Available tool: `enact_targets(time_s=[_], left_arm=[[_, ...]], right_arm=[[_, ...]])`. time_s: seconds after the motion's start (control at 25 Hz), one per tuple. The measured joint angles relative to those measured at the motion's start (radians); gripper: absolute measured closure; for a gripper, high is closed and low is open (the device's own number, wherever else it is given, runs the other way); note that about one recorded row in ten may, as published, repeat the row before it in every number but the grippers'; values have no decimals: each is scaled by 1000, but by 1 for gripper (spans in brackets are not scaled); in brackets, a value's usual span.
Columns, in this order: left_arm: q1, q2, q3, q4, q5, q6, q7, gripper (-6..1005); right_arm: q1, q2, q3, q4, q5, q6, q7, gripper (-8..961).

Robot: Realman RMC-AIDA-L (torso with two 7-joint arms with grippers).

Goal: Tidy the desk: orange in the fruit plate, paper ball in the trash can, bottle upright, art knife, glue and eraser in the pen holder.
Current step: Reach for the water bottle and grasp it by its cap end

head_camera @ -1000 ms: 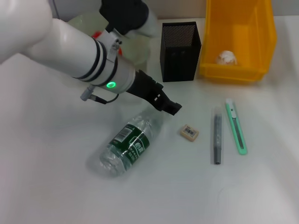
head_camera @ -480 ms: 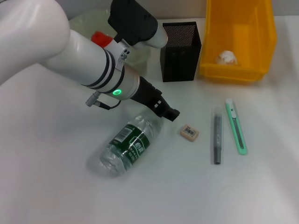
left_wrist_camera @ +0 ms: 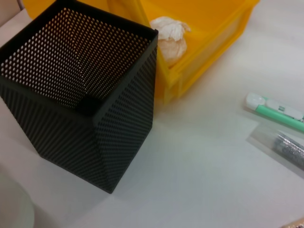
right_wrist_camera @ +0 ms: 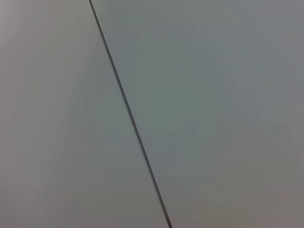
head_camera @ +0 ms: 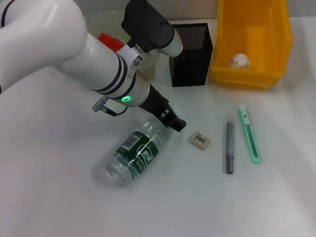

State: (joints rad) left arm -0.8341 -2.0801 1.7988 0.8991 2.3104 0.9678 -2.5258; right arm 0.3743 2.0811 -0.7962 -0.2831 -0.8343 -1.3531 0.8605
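Observation:
A clear bottle (head_camera: 133, 155) with a green label lies on its side on the white desk. My left gripper (head_camera: 177, 123) hangs just above its neck end. A tan eraser (head_camera: 200, 140), a grey glue stick (head_camera: 229, 145) and a green art knife (head_camera: 249, 133) lie to the right. The black mesh pen holder (head_camera: 191, 48) stands behind them and looks empty in the left wrist view (left_wrist_camera: 80, 95). A paper ball (head_camera: 239, 61) lies in the yellow bin (head_camera: 252, 39). An orange (head_camera: 109, 40) shows on the pale plate (head_camera: 101, 19) behind my arm.
The left wrist view also shows the yellow bin (left_wrist_camera: 213, 42), the paper ball (left_wrist_camera: 168, 38), the art knife (left_wrist_camera: 275, 111) and the glue stick (left_wrist_camera: 285, 147). The right wrist view shows only a plain grey surface.
My left arm has swung down and slightly left, bringing the gripper closer to the bottle's neck. More of the orange shows behind it. The desk objects have not moved.

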Motion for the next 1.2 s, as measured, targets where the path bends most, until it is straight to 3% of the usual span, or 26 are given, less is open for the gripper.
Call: enact_targets(time_s=[0.64, 1.2], left_arm=[[-15, 0, 52, 0, 47, -1, -30, 313], [-17, 0, 53, 0, 52, 23, -31, 551]], right_arm=[[-1, 1, 0, 14, 3, 0, 0, 251], [-8, 2, 0, 20, 5, -22, 0, 252]])
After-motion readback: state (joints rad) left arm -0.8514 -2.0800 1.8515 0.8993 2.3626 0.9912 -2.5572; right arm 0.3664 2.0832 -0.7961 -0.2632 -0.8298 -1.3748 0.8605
